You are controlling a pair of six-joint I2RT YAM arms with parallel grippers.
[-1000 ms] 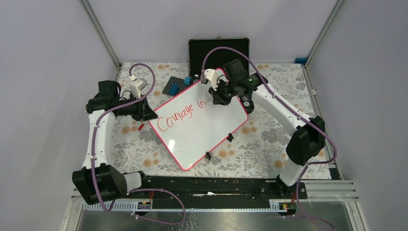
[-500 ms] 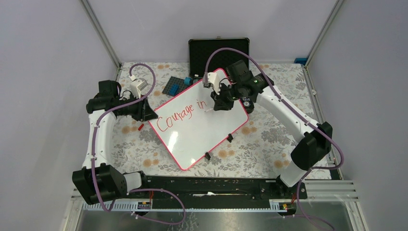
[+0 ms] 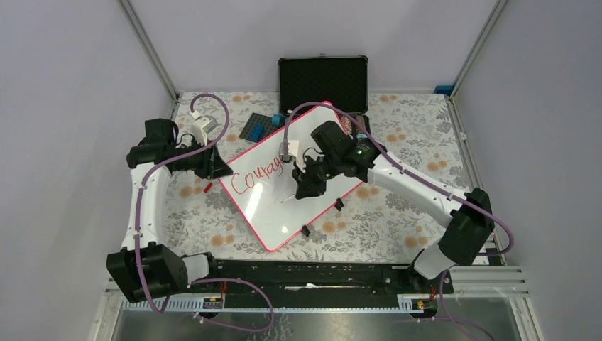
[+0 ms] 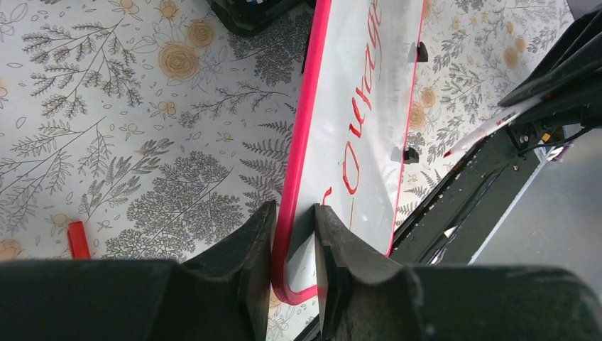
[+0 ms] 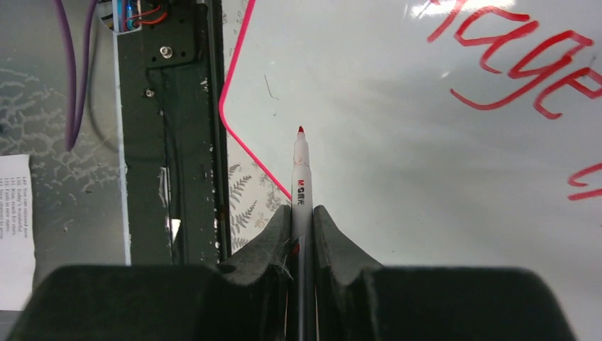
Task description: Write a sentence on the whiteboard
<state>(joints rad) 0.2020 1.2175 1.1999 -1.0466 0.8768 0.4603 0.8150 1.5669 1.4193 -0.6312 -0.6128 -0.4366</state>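
Note:
The whiteboard (image 3: 273, 217) lies slanted on the floral table, white with a pink-red frame. The sentence (image 3: 254, 177) shows "Courage" in red; my right arm hides the rest. My left gripper (image 3: 219, 170) is shut on the board's left corner edge, with the frame between its jaws in the left wrist view (image 4: 293, 213). My right gripper (image 3: 304, 190) is shut on a red-tipped marker (image 5: 300, 170). It hovers over the blank area below the writing. The marker tip is near the board's middle; I cannot tell whether it touches.
An open black case (image 3: 323, 78) stands at the back. A dark baseplate with blue bricks (image 3: 257, 126) lies behind the board. A red marker cap (image 3: 207, 187) lies left of the board. Two black clips (image 3: 339, 203) sit on the board's near long edge.
My right gripper has moved with the marker from after "in" at the first line's end, down and left to the blank area below "Courage". The left arm and the board have not moved.

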